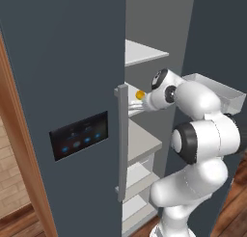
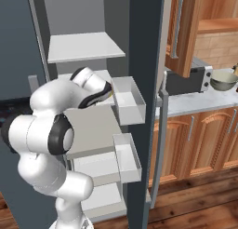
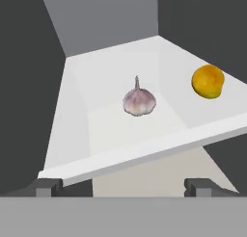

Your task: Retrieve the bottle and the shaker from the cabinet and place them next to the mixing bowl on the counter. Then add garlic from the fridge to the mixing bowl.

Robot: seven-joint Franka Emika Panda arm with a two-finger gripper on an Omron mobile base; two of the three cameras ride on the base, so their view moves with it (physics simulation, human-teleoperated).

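The garlic [image 3: 138,101], a pale purplish bulb, lies on a white fridge shelf [image 3: 106,130] straight ahead of my gripper [image 3: 125,187]. The gripper is open, short of the shelf's front edge, with nothing between its fingertips. In the left base view the gripper [image 1: 132,105] reaches into the open fridge at mid height. The mixing bowl [image 2: 224,80] stands on the counter [image 2: 195,102] far to the right. A small thing beside the bowl is cut off by the picture's edge; I cannot tell what it is. The bottle and the shaker are out of view.
An orange-yellow fruit [image 3: 208,81] sits on the same shelf, right of the garlic, also seen as the fruit [image 1: 140,94]. The closed fridge door [image 1: 62,115] and its handle [image 1: 122,139] stand close on the left. Door bins [image 2: 128,102] hang on the right. A microwave [image 2: 186,81] stands on the counter.
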